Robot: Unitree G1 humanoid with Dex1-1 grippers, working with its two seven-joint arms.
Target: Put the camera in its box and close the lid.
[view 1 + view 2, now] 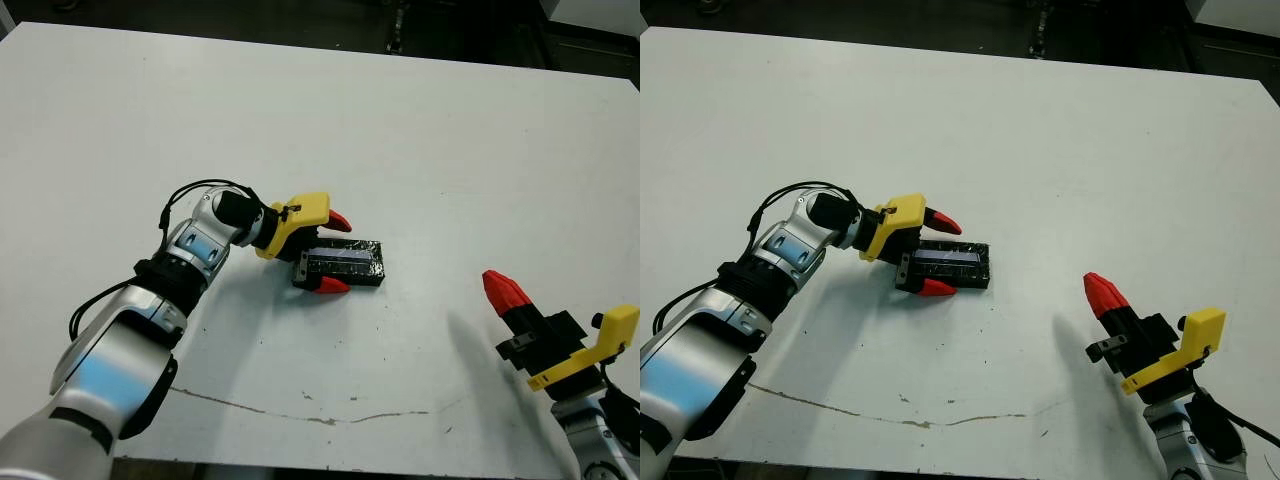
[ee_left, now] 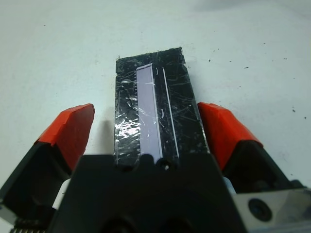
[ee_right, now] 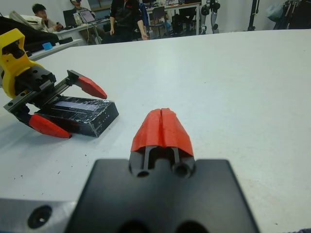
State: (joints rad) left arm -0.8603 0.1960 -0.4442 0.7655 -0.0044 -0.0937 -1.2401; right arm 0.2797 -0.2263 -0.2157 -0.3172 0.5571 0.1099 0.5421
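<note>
Two red fingertips of the left pincer (image 1: 334, 253) straddle the lid (image 1: 345, 263) unclenched — closing off-centre could skew it — while the right pincer (image 1: 505, 291) idles clenched, empty.

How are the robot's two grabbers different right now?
The left gripper has its red fingers spread wide apart; the right gripper has its fingers pressed together. The left gripper straddles the closed box, its black lid on top; the right gripper has nothing between its fingers and sits off to the side. Both have red fingertips, black bodies and yellow parts.
</note>
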